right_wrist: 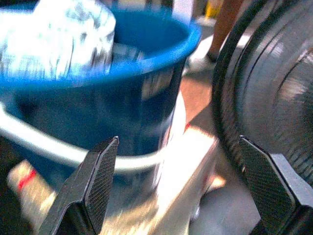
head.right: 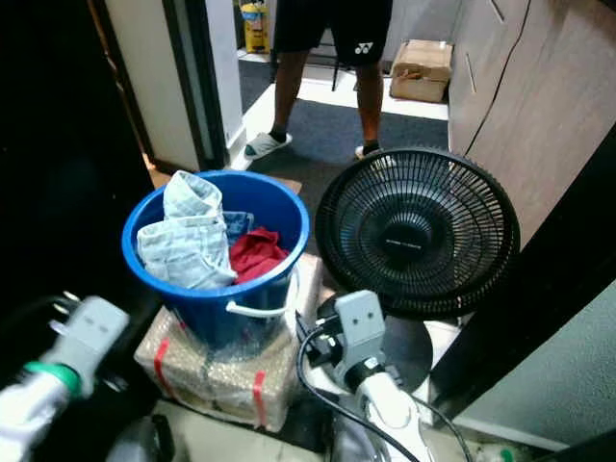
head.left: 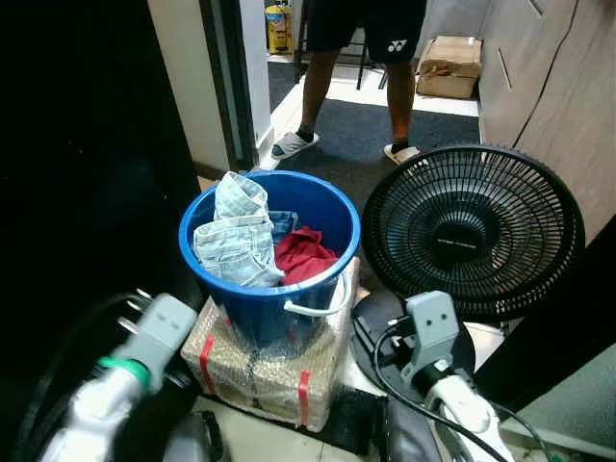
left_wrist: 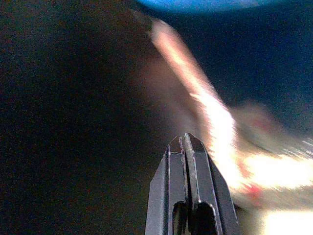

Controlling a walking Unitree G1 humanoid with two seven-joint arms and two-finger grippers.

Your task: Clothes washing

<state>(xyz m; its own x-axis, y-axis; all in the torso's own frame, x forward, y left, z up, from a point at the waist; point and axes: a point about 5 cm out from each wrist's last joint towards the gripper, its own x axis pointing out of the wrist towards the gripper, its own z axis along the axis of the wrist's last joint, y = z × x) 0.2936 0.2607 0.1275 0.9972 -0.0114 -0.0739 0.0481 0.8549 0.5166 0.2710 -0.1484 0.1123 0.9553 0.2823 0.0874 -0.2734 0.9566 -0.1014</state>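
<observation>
Both arms low at frame bottom, nearest me. Fan (head.left: pixel 472 231) largest, right of bucket, person's legs (head.left: pixel 318 87) beyond. Blue bucket (head.left: pixel 327 207) on wrapped box (head.left: pixel 269 371), holding jeans (head.left: pixel 236 245) and red garment (head.left: pixel 303 258). Judgement: washing not begun, clothes unloaded. Right tool (right_wrist: pixel 178 188) wide open, empty, facing bucket's white handle (right_wrist: pixel 29 142). Left tool (left_wrist: pixel 188 161) closed, empty.

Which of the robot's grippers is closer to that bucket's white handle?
Right. The right gripper is open and aimed at the white handle of the blue bucket. The left gripper is shut, low beside the bucket's base.
</observation>
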